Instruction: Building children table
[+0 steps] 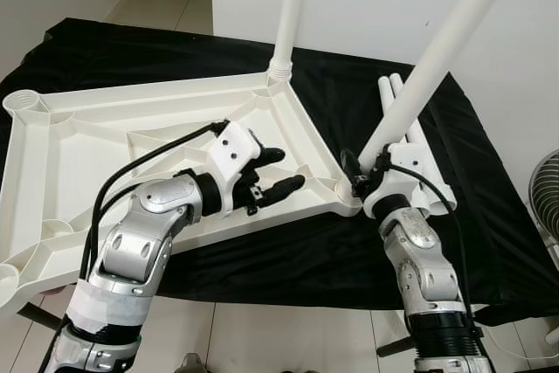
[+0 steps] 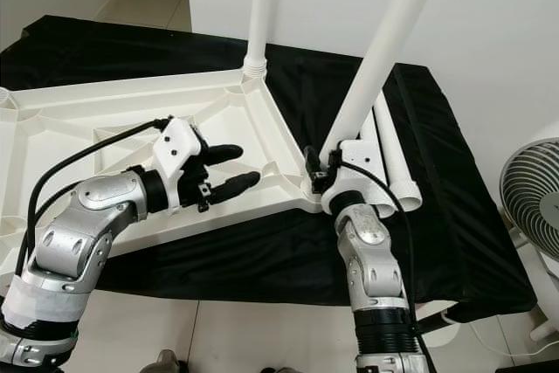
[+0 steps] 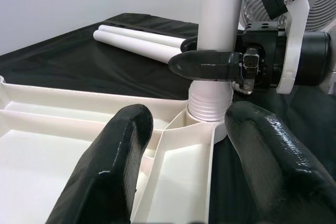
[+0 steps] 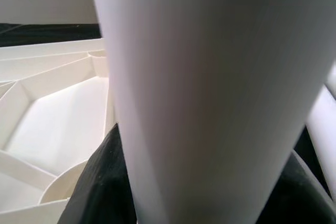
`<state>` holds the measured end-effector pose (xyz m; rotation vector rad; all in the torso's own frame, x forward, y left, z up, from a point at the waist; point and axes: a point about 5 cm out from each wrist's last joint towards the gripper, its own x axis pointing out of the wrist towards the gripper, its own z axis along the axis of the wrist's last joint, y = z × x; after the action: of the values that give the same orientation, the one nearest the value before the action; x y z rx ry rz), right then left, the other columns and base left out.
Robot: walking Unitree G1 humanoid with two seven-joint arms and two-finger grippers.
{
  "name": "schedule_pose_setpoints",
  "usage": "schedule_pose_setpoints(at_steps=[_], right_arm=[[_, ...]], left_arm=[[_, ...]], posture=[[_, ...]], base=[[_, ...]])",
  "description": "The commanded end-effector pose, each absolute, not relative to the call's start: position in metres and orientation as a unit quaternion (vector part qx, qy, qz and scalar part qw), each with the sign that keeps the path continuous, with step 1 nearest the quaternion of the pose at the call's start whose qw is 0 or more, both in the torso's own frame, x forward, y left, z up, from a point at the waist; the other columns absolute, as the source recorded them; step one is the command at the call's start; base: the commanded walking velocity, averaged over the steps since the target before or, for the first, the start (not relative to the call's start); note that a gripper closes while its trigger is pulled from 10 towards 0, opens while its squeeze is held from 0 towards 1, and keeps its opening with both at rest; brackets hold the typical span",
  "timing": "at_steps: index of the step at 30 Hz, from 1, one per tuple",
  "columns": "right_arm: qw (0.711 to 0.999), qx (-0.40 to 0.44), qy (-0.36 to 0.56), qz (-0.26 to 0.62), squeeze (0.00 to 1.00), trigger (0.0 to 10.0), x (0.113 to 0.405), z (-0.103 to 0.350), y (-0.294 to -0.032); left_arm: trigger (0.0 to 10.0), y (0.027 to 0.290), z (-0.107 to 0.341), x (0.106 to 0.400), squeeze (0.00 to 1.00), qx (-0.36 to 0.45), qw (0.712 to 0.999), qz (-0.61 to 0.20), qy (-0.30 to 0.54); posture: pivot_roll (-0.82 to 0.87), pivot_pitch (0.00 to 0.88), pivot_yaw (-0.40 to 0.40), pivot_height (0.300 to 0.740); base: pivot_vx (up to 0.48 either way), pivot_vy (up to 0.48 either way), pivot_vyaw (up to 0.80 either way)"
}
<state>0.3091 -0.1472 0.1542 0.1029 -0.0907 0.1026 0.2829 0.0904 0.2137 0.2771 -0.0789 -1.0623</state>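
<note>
Right pincer point(image 1: 356, 174) pinching leaning leg point(image 1: 437, 54) at tabletop point(image 1: 131, 141) corner; left pincer point(image 1: 278, 172) spread, forearm bent inward.

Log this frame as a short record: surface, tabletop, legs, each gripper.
surface: black cloth
tabletop: white, upside down
fitted leg: upright in far corner socket
held leg: tilted, threaded end at near corner socket
spare legs: two, lying on cloth
right gripper: shut on held leg near its base
left gripper: open, over tabletop's underside
</note>
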Motion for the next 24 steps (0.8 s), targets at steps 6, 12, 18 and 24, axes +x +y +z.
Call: schedule_pose_setpoints(at_steps=[6,12,18,24], right_arm=[[0.988,0.051,0.018,-0.142,0.00,10.0,0.305,0.113,-0.157],[0.987,0.053,0.004,-0.152,0.00,10.0,0.307,0.117,-0.147],[0.990,0.057,0.000,-0.129,0.00,10.0,0.308,0.117,-0.140],[0.991,0.065,-0.013,-0.119,1.00,10.0,0.309,0.119,-0.136]], left_arm=[[10.0,0.089,0.217,0.284,0.00,0.128,0.865,-0.483,-0.047],[10.0,0.089,0.217,0.283,0.00,0.128,0.865,-0.483,-0.047],[10.0,0.090,0.217,0.283,0.00,0.128,0.866,-0.480,-0.048],[10.0,0.090,0.217,0.283,0.00,0.128,0.866,-0.481,-0.048]], posture=[[0.17,0.110,-0.057,0.740],[0.18,0.110,-0.062,0.740],[0.18,0.109,-0.065,0.740],[0.17,0.106,-0.064,0.740]], base=[[0.000,0.000,0.00],[0.000,0.000,0.00],[0.000,0.000,0.00],[0.000,0.000,0.00]])
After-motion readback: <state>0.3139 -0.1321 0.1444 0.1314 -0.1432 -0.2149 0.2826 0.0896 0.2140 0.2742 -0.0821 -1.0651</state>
